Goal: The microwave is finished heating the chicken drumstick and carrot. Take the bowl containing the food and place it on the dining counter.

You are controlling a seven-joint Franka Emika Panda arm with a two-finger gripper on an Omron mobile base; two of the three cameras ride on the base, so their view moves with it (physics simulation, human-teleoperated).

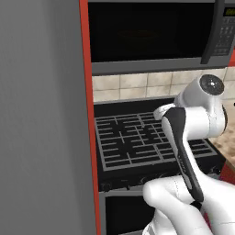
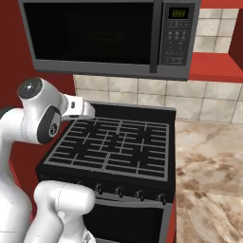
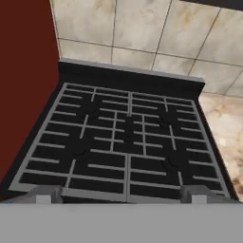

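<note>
Gripper [image 3: 121,194]: 2 grey fingertips [image 3: 46,194] rise at the lower left and lower right of the hand view, spread wide apart with nothing between them; they hang above the front edge of the stovetop.
Arm [image 1: 193,137]: white links with dark joints; rises from the lower right of the left base view and from the lower left of the right base view, folded over the front of the stove.
Stovetop [image 3: 126,140]: black surface under grey grates; fills the centre of the hand view, sits centre in both base views. Bare grates.
Oven front [image 2: 128,220]: black, below the grates, with a row of dark knobs along its top edge, lower centre of the right base view.
Microwave [image 2: 111,35]: dark box mounted above the stove, across the top of the right base view and the upper right of the left base view. Door shut; button panel at its right side.
Bowl [image 2: 105,36]: a faint round outline behind the dark glass, inside the microwave. Contents cannot be made out.
Backsplash [image 3: 142,38]: beige tiles between microwave and stove.
Counter [image 2: 211,171]: beige-brown veined marble, right of the stove.
Grey panel [image 1: 43,119]: flat, fills the left side of the left base view, with a red edge.
</note>
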